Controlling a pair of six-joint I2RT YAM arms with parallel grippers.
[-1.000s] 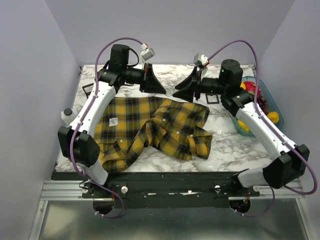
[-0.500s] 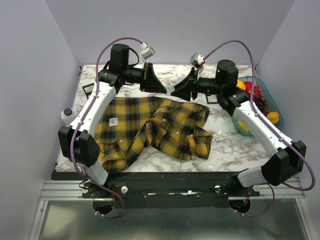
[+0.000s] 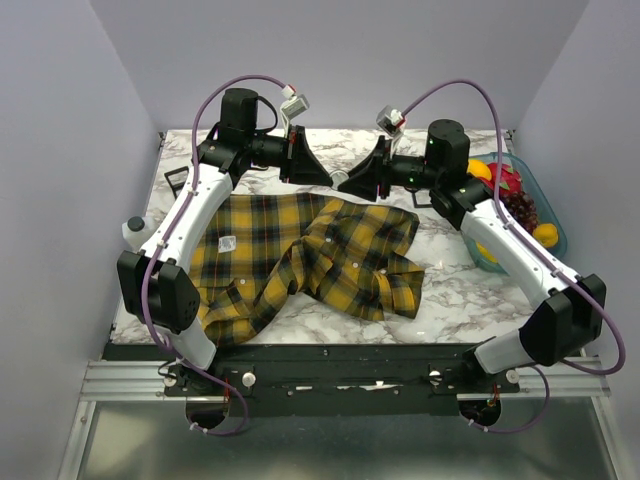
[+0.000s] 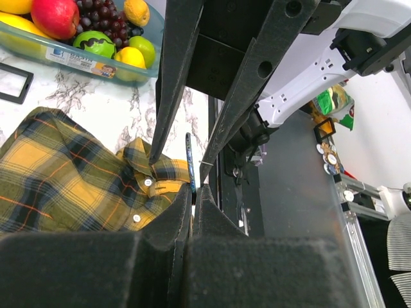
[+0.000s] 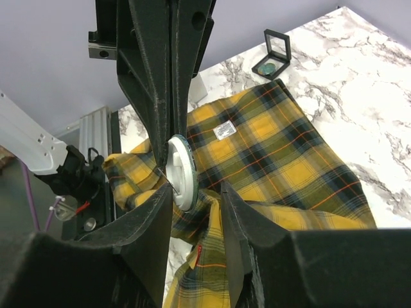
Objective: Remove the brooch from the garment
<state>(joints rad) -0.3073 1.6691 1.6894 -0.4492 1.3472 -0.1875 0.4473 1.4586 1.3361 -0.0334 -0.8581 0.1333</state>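
Note:
The brooch [image 3: 341, 180] hangs above the table past the garment's [image 3: 300, 255] far edge, apart from the cloth. My left gripper [image 3: 331, 178] is shut on it at the fingertips. In the left wrist view the brooch [image 4: 190, 160] shows edge-on just past my left gripper [image 4: 192, 189]. My right gripper [image 3: 352, 184] faces it from the right. In the right wrist view the brooch [image 5: 182, 172] shows its white back and green rim between the jaws of my right gripper [image 5: 196, 189], which stand open with a gap on the right side. The plaid garment [image 5: 270, 147] lies spread below.
A clear tub [image 3: 545, 205] of fruit stands at the right edge of the table. A black square frame [image 3: 175, 178] lies at the far left, and one [image 5: 273, 54] shows beyond the garment. A white bottle [image 3: 135, 230] sits at the left edge.
My right gripper has moved left up to the left gripper's tips and its jaws have narrowed round the brooch. The left arm and garment have not moved.

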